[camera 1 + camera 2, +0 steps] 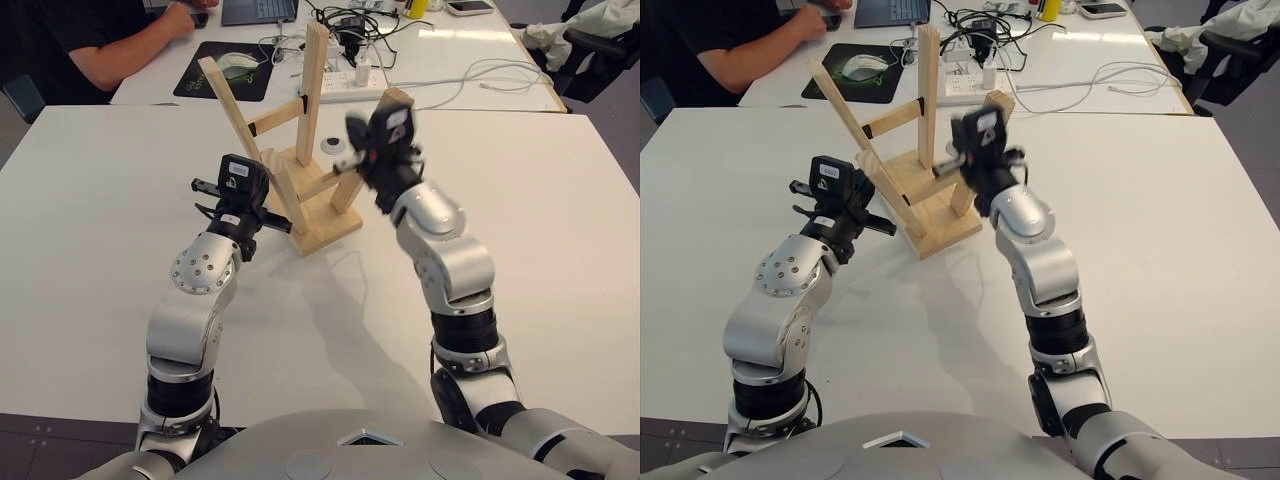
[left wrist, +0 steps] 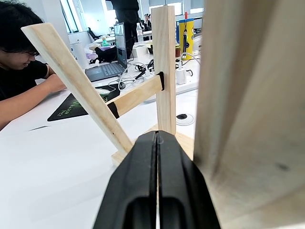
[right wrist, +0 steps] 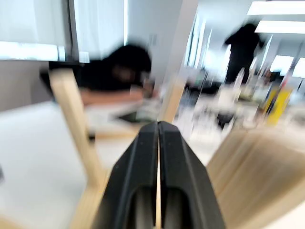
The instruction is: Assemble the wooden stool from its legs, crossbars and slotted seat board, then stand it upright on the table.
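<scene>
While the stool (image 1: 322, 225) lies upturned, white table (image 1: 560, 260), cable-strewn desk (image 1: 480, 62) behind.

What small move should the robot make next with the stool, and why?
Probably open the right gripper and close it around the leg beside it. The stool seems assembled but lies upside down, seat board on the table, legs pointing up, and the left gripper, like the right, is shut with nothing held.
</scene>
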{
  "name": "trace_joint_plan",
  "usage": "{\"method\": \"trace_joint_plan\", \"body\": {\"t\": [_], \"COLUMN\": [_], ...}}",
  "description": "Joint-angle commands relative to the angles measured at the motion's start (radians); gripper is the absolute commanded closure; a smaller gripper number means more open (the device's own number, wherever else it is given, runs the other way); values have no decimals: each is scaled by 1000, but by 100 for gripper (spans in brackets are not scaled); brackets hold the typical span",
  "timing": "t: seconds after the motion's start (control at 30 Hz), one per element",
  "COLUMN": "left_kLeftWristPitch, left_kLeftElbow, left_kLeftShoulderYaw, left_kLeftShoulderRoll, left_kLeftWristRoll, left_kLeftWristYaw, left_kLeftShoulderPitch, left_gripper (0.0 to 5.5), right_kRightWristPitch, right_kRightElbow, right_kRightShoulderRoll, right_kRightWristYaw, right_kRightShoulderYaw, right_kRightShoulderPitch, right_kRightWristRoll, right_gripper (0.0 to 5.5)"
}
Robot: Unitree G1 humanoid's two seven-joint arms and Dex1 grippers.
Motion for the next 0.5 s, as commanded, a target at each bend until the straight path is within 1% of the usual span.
{"method": "trace_joint_plan", "body": {"t": [0.03, 0.1, 0.17, 0.23, 0.27, 0.33, 0.37, 0.43, 0.5], "left_kLeftWristPitch": [0, 1, -3, -4, -6, -10, -13, -17, -19], "left_kLeftElbow": [7, 4, 3, 4, 4, 8, 9, 12, 11], "left_kLeftShoulderYaw": [3, 5, 7, 10, 12, 16, 19, 27, 33], "left_kLeftShoulderRoll": [3, 3, 2, 0, -1, -1, 0, 3, 2], "left_kLeftWristRoll": [1, 3, 5, 8, 10, 10, 11, 10, 11], "left_kLeftWristYaw": [-3, 0, 4, 8, 11, 13, 14, 14, 17], "left_kLeftShoulderPitch": [-21, -18, -13, -10, -9, -10, -12, -14, -12], "left_gripper": [550, 550, 550, 550, 550, 550, 550, 550, 550], "right_kRightWristPitch": [235, 183, 60, -45, -99, -155, -170, -202, -255], "right_kRightElbow": [-14, -69, -119, -150, -154, -132, -94, 7, 128], "right_kRightShoulderRoll": [-30, -5, 43, 91, 92, 79, 61, 6, -62], "right_kRightWristYaw": [62, 85, 89, 79, 72, 42, 17, -16, -34], "right_kRightShoulderYaw": [55, 21, -57, -158, -220, -321, -392, -516, -588], "right_kRightShoulderPitch": [57, 38, 4, -49, -101, -183, -231, -298, -321], "right_kRightWristRoll": [49, 90, 139, 208, 239, 277, 310, 352, 330], "right_gripper": [548, 548, 548, 548, 548, 548, 548, 548, 548]}}
